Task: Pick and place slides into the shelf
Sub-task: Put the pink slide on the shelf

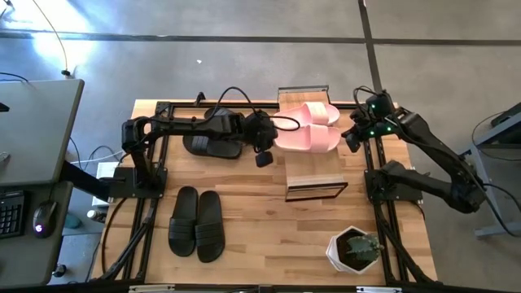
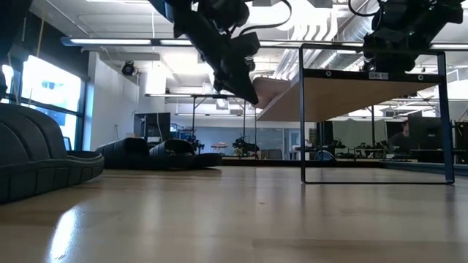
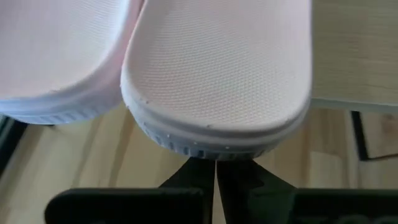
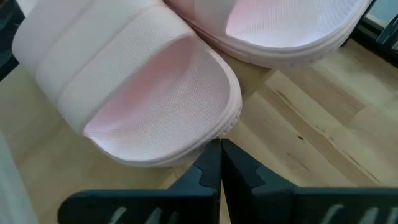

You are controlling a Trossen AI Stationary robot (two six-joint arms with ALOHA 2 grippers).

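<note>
Left wrist view: left fingers [image 3: 216, 167] pressed shut against the heel of a pink slide [image 3: 217, 74]; right fingers [image 4: 219, 152] likewise shut, empty, at the pair's far end. Pink slides, 2, on the shelf [image 2: 365, 98], 1. Black slides, 4: near pair [image 1: 196, 222], far pair [image 1: 213, 142], both on the desk [image 1: 260, 236]. Step judged: squaring the pink pair; next, withdraw and open for a black slide

A robotics lab: a wooden table [image 1: 269, 236] on concrete floor, ceiling ducts [image 2: 322, 18], glass-walled workstations behind.
</note>
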